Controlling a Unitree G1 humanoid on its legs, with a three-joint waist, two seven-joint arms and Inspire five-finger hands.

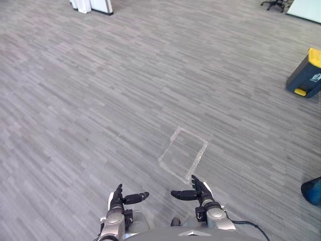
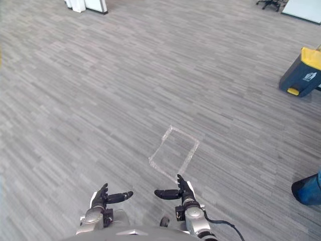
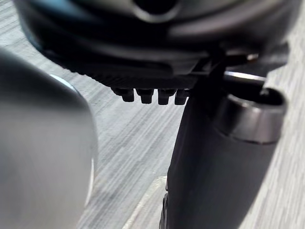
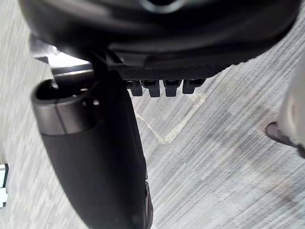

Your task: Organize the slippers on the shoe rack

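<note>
Left hand [image 1: 120, 200]: low and close in front of the robot, fingers straight and relaxed, thumb stuck out toward the other hand; nothing in it.
Right hand [image 1: 196, 193]: just beside the left and mirroring it, loose and empty, thumb pointing inward.
Why held so: to me this looks like a ready pose. Both palms are free for a pick-up, and neither one is reaching for anything.
Taped outline [image 1: 183, 153]: a pale rectangle stuck on the floor just ahead of the right hand, with nothing inside it. I'd guess it marks a spot to stand or to set something down.
Floor [image 1: 100, 100]: grey striped carpet running from the hands to the far end of the room.
Slippers and shoe rack: I cannot tell from here where they are, so I judge the task has not begun and the robot will first have to turn or walk to find them.
Room edges: a dark bin with a yellow lid [image 1: 306, 75] far off on the robot's right, a blue object [image 1: 312, 191] at the right edge, the white furniture base [image 1: 93, 6] and an office chair [image 1: 275, 4] at the far end — all well apart from the hands.
Wrist views: the left one gives the fingertips [image 3: 145, 95] in a row beside a big dark thumb [image 3: 214, 176]. The right one adds a corner of the tape [image 4: 167, 136] past its fingertips [image 4: 162, 87].
Head views: these give the whole room, which the wrists miss.
</note>
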